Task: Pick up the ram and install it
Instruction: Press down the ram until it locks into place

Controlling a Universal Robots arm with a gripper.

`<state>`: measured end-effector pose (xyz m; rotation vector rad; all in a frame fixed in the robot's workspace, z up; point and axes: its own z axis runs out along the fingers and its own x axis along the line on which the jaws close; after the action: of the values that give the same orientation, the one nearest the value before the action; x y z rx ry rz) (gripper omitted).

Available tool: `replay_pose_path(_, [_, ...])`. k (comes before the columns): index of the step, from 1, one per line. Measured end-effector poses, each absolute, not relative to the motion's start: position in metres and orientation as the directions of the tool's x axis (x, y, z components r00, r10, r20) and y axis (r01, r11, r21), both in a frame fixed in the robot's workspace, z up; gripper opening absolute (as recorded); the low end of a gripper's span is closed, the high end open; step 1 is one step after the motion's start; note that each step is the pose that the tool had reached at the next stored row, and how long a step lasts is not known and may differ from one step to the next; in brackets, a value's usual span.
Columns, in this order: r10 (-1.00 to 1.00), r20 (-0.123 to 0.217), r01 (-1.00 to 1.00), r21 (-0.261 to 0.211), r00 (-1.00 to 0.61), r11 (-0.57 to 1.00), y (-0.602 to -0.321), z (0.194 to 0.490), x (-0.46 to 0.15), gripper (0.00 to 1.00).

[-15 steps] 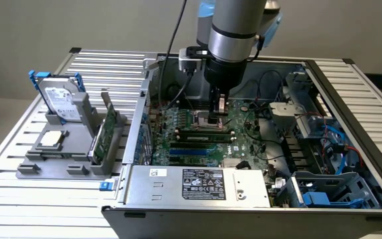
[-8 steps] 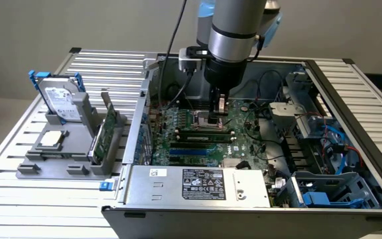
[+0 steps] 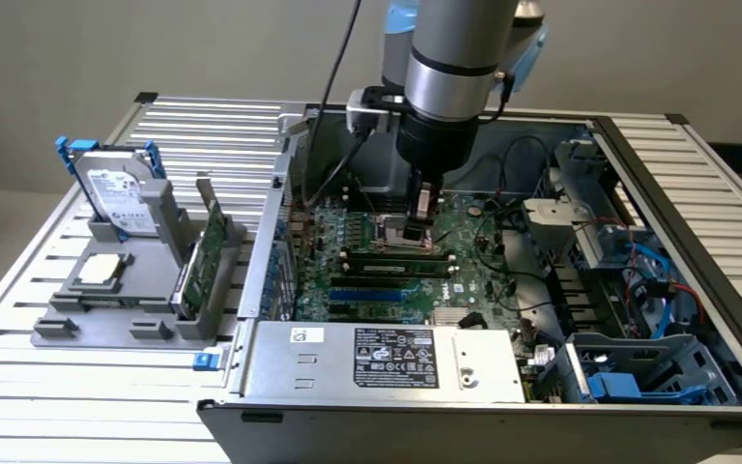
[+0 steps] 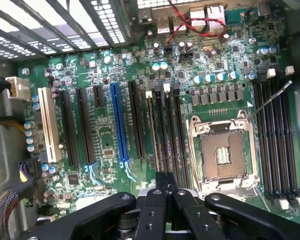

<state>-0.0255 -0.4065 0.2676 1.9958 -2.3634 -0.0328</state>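
The ram (image 3: 397,255) is a long narrow green stick standing in one of the memory slots on the motherboard (image 3: 385,290) inside the open computer case. In the wrist view its thin top edge (image 4: 150,132) runs along a slot beside the blue slot (image 4: 119,125). My gripper (image 3: 423,215) hangs from the arm just above the board, over the processor socket (image 3: 404,232) and next to the ram. Its black fingers (image 4: 162,182) are shut together with nothing between them. The socket (image 4: 222,155) lies bare beside them.
The case's metal walls (image 3: 281,193) ring the board, with a power supply (image 3: 385,358) in front and blue drive cages (image 3: 629,372) and cables at the exterior view's right. Outside, a grey holder (image 3: 100,324) carries a silver hard drive (image 3: 120,198) and a wide green card (image 3: 206,256).
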Motion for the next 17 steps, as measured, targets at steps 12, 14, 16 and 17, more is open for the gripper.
replay_pose_path(12, [-0.939, 0.029, -0.938, 0.045, -0.343, 0.344, -0.4066, 0.2672, -0.0255, 0.11])
replay_pose_path(14, [-0.929, 0.031, -0.928, 0.044, -0.368, 0.369, -0.4065, 0.2671, -0.0254, 0.11])
replay_pose_path(16, [-0.919, 0.034, -0.918, 0.043, -0.393, 0.394, -0.4065, 0.2668, -0.0254, 0.11])
replay_pose_path(17, [-0.914, 0.035, -0.913, 0.043, -0.405, 0.406, -0.4065, 0.2667, -0.0254, 0.11])
